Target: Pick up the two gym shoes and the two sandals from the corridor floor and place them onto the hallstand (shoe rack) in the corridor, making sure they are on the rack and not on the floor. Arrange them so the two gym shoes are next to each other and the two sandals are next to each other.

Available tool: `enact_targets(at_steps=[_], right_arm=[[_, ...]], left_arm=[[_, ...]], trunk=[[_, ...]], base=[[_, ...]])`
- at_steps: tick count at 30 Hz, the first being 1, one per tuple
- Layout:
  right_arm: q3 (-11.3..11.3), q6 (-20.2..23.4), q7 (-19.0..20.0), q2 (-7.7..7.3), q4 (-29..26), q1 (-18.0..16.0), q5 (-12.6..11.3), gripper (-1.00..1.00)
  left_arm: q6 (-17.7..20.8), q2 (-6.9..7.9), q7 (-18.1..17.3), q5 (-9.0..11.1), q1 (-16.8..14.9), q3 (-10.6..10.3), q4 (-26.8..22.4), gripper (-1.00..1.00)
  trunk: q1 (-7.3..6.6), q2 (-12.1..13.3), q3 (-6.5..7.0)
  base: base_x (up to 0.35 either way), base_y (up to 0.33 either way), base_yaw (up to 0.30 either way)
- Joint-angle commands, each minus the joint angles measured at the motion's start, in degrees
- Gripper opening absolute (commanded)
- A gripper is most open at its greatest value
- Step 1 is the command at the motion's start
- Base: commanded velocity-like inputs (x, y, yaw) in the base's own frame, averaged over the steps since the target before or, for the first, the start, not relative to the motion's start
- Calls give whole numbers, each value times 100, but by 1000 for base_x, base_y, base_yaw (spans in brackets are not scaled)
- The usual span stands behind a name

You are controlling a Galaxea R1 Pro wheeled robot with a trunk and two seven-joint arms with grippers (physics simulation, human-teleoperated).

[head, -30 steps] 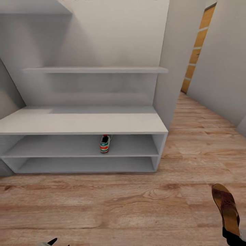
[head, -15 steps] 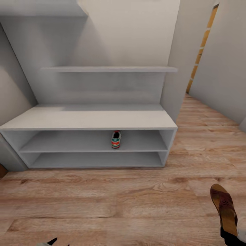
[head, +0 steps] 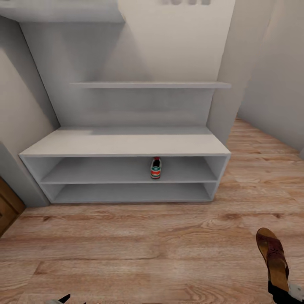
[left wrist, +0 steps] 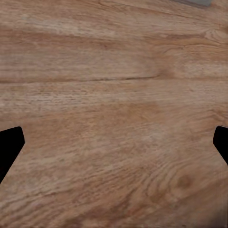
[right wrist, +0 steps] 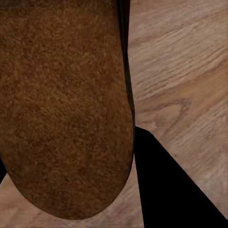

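View: the whole head picture is sliding, so the camera is moving, not the furniture; the rack (head: pixel 126 145) is now showing its full width, and a wooden door (head: pixel 7 204) is coming into sight beside the rack's left end.

Meaning: the robot is, I judge, turning or rolling to face the rack squarely for a placement.

Shoe: one gym shoe (head: pixel 156 168) is sitting on the rack's upper open tier, right of the middle, heel toward the camera, just as it was a second ago.

Sandal: a sandal (head: pixel 273 261) is hanging over the floor (head: pixel 126 249), well in front of the rack's right end, keeping its place at the lower right of the head view, so it is travelling with the arm.

Right gripper (right wrist: pixel 124 118): it is clamping the sandal's heel end, with the tan insole pressed against a dark finger.

Left gripper (left wrist: pixel 114 147): fingers are spread wide over bare floor, carrying nothing.

Progress: one shoe is racked, one sandal is in transit; the other shoe and sandal are still to be racked.

Writing: a blurred dark mark is showing on the wall above the rack, too cropped to read; no brand is legible on the shoe.
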Motion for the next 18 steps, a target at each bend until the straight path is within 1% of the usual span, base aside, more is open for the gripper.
enact_targets(at_steps=[1,6,18], right_arm=[[-47,-16,16,3,1,-7,34,-100],[-47,-16,16,4,1,-3,34,-100],[-47,-16,16,4,1,-2,34,-100]], left_arm=[[-28,-5,-24,-54,-7,36,3,100],[-20,-5,-24,-54,-7,36,3,100],[-18,-5,-24,-54,-7,36,3,100]], trunk=[[-2,-2,-4],[-2,-2,-4],[-2,-2,-4]], base=[[-97,294,0],[-38,297,0],[-2,301,0]])
